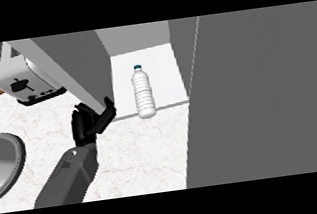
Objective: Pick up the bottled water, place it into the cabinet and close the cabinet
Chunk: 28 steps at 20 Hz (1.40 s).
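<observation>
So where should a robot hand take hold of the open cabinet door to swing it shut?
Probably the cabinet door is best taken at its free end, away from the left robot hand. The panel stands on the right, swung out from the opening with the bottled water inside, so pushing from its outer, right-hand face looks like it would close it.

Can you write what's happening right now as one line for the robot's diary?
bottled water: in cabinet | left hand: at cabinet's left side wall | right hand: not visible | step: closing door
</observation>
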{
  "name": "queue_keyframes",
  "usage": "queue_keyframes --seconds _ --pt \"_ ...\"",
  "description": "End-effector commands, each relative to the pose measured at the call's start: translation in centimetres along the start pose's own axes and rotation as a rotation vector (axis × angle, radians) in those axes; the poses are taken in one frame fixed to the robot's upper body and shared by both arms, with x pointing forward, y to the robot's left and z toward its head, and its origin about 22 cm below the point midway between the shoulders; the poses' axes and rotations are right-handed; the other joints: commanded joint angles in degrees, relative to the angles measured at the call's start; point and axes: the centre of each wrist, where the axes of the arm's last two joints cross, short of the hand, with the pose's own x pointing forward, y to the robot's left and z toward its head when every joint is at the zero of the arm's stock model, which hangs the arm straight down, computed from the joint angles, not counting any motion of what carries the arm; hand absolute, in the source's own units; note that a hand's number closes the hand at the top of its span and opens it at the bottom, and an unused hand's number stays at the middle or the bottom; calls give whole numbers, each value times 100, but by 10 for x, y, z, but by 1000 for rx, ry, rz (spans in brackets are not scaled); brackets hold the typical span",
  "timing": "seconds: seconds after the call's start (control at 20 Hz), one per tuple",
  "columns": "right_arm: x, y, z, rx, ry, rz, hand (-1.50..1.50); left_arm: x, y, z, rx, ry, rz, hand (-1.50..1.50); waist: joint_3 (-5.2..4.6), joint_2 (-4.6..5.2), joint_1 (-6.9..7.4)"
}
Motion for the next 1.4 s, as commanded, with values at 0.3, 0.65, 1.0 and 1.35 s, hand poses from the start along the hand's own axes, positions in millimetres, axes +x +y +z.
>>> queue_keyframes --seconds 0.3,0.65,1.0,1.35 --pt "-2 -10 2 7 -7 -34 -150 66 -89 -27 -82 -58 162 150 -146 191 -372" --pt "-3 -15 -1 32 -12 -30 -150 68 -85 -31 -41 -58 217 150 -146 223 -478" --pt "-4 -19 -4 27 -16 -37 -150 62 -74 -32 -21 -78 157 -150 -142 250 -523" --pt "-5 -23 -8 44 -23 -45 -150 69 -66 -39 17 -106 152 -150 -141 260 -586"
